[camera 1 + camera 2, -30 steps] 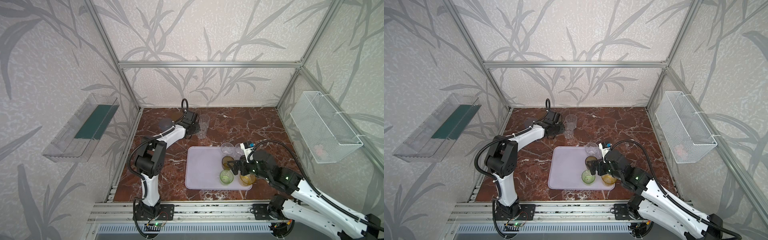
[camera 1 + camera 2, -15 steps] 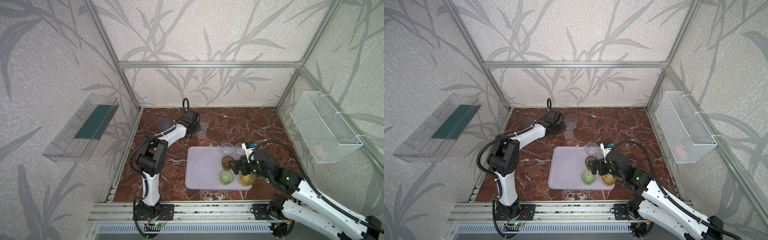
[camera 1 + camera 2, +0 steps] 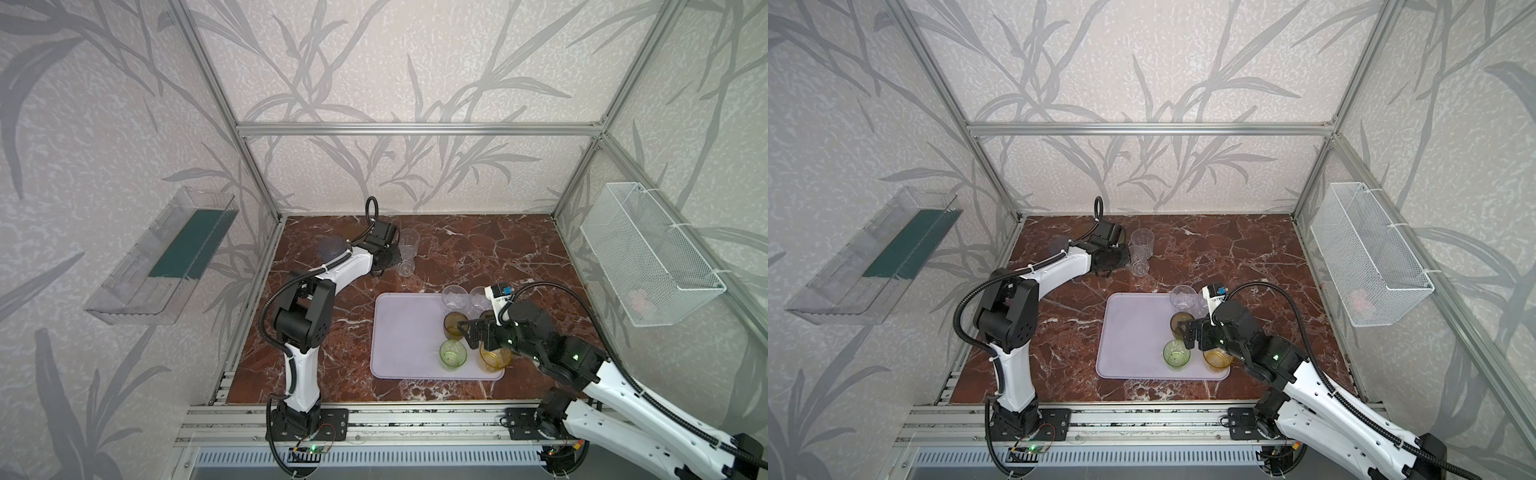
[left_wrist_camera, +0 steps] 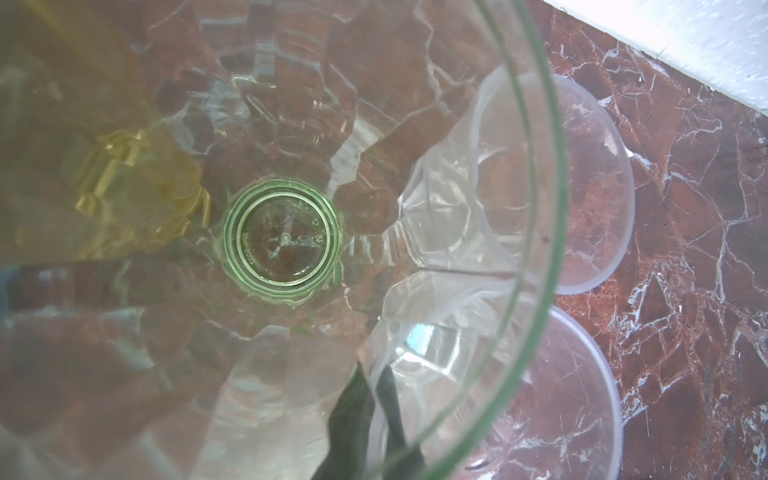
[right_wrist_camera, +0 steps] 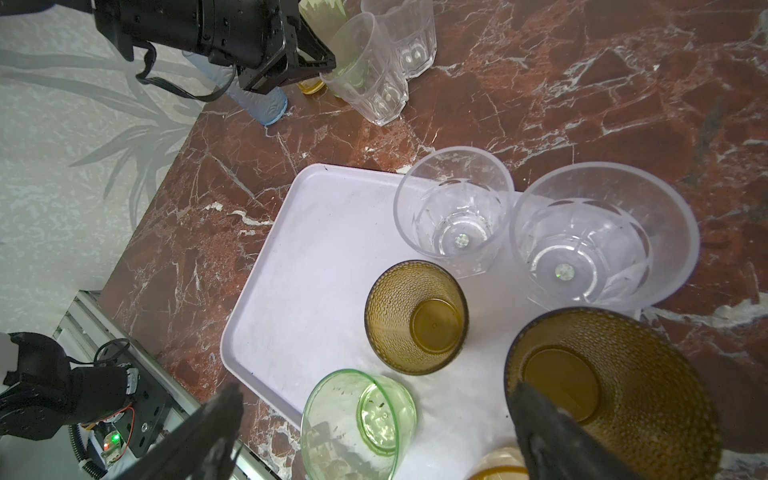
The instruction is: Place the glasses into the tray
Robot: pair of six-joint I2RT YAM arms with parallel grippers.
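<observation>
what just changed: the left gripper (image 3: 392, 261) goes from part-open to fully pinched within the last second, and the arm itself barely shifts at the back cluster
left jaws: narrow, clamped on the wall of a clear glass (image 4: 286, 237), with one dark finger on either side of its rim in the left wrist view
where that glass is: between the left jaws, upright, over the marble (image 3: 478, 249) and well apart from the tray (image 3: 407, 332); can't tell if it's off the surface yet
next to the left jaws: another clear glass crowds the outer side of the pinch, touching or near enough. A light green and an amber glass (image 5: 311, 86) sit on the opposite side and a frosted blue glass (image 5: 266, 104) is back behind the wrist
right jaws: the right gripper (image 3: 469, 334) stays wide with nothing held, hanging low over the tray
around the right jaws: one finger overlaps the rim of a brown glass (image 5: 623, 374); inside it or just in front, hard to say
tray so far: looks like six glasses standing in it, all at the end under the right jaws
what it means: the grab is probably done, so lift and carry come next
worry: a rim pinch could let the glass swing, and the clear neighbour might get dragged along
</observation>
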